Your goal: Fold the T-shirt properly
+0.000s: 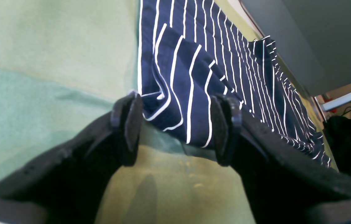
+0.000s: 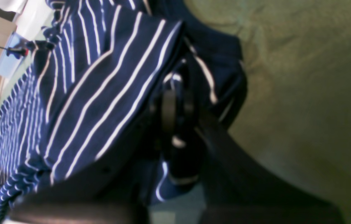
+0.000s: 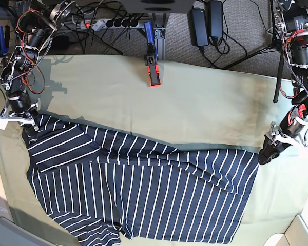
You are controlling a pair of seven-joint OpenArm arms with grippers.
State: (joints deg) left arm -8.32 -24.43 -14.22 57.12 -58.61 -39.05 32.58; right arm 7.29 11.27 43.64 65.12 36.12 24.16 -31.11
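T-shirt, left wrist view: navy fabric with thin white stripes, lying crumpled at the corner nearest the camera; a fold of that corner sits between the two fingers of the left gripper, whose jaws stand wide apart with cloth in the gap but not pinched. The olive-green table cloth shows to one side and below. Judged soft, light and limp, the fabric should bunch and drape and not hold a shape; a corner or hem looks the surest place to take hold

Right wrist view (blurred): the right gripper has its jaws drawn together on a bunched edge of the T-shirt, with striped cloth spilling past both sides of the jaws and the table cloth beyond. The thin cloth may slip if only one layer is caught

Base view: the T-shirt lies spread across the near half of the table cloth, reaching toward its near edge. The right gripper sits at the shirt's far corner on the view's left, close to the cloth's left edge; the left gripper sits at the shirt's far corner on the view's right. The two grippers are well apart, one at each far corner
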